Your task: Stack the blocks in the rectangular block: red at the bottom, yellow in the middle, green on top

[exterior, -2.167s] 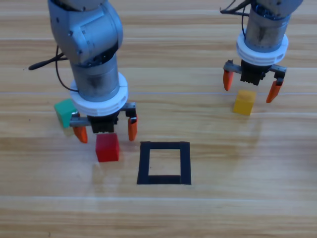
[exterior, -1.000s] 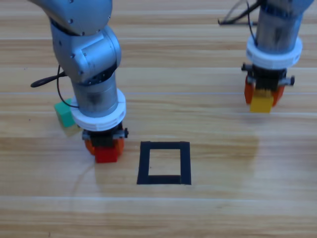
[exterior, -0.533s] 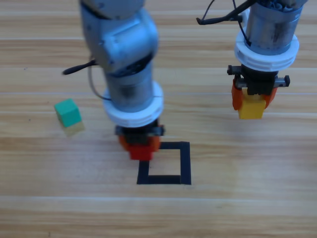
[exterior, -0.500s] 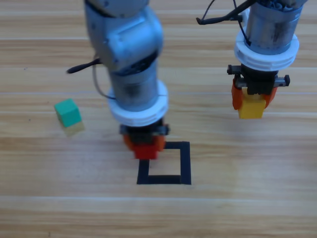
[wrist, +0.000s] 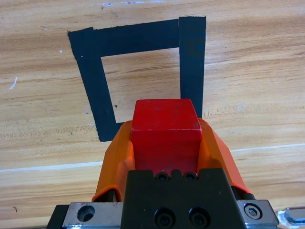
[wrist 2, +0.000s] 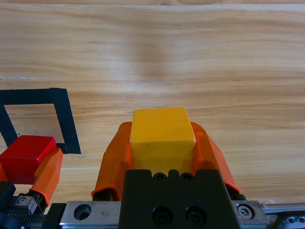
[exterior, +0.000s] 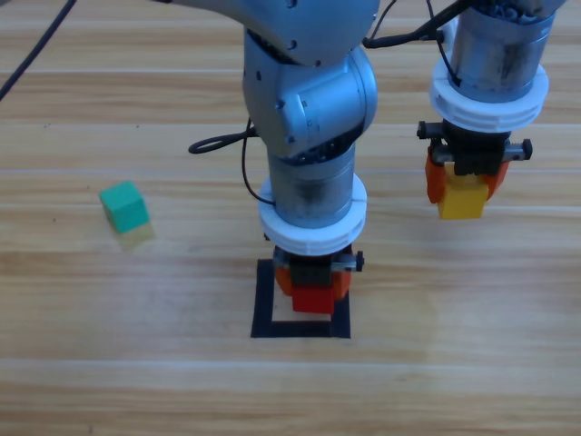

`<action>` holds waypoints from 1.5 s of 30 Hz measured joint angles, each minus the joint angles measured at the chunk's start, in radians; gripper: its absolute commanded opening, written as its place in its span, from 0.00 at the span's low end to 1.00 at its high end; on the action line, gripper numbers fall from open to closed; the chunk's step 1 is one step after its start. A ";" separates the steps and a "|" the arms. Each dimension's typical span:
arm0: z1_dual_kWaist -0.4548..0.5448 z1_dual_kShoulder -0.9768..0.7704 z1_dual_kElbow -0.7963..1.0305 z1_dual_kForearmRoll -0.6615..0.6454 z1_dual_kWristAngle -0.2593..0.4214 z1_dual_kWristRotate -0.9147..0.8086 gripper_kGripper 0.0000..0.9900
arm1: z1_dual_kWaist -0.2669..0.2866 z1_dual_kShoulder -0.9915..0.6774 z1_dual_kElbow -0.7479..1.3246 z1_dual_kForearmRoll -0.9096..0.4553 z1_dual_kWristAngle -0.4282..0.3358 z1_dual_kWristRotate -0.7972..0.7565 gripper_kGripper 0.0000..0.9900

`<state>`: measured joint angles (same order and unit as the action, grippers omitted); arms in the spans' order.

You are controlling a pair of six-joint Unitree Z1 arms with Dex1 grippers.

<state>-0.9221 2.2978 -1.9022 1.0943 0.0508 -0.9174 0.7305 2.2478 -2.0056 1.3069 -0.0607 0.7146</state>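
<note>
Holding: both grippers have a cube clamped; you have two of the three cubes off the table.
Left gripper (exterior: 313, 283): you see it over the tape square, jaws closed on the red cube (exterior: 312, 298). From above the cube sits over the square's hollow, toward its right side.
Left wrist view: red cube (wrist: 165, 128) is pinched between the orange jaws, one on each side face. Beyond it lies the square (wrist: 95, 86), with bare wood in its middle. You cannot tell from this view whether the cube touches the wood.
Square (exterior: 263, 304): black tape outline on the table (exterior: 109, 363). Nothing rests inside it that you can confirm; only the held red cube hangs over it.
Right gripper (exterior: 463, 186): up at the right, well apart from the square, jaws closed on the yellow cube (exterior: 461, 200).
Right wrist view: yellow cube (wrist 2: 162, 133) fills the gap between the jaws; below it is plain wood. At the left edge you also see the red cube (wrist 2: 26, 151) in the other gripper, next to a corner of the square (wrist 2: 66, 124).
Green cube (exterior: 123, 206): alone on the table at the left, well apart from the square and from both grippers, turned a little against the wood grain.
</note>
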 measured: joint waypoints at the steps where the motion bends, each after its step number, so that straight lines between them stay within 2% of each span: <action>1: 0.000 0.002 -0.001 0.000 0.000 0.000 0.04 | 0.000 0.000 0.000 0.000 0.000 0.000 0.00; 29: 0.001 0.019 -0.002 0.004 0.018 0.008 0.04 | 0.000 0.000 0.021 -0.034 -0.002 -0.001 0.00; 45: 0.014 0.019 0.010 0.004 0.018 -0.048 0.04 | 0.000 0.000 0.038 -0.042 -0.003 -0.001 0.00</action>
<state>-0.9077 2.3167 -1.8926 1.0985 0.0690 -0.9657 0.7305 2.2478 -1.9680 1.2649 -0.0636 0.7140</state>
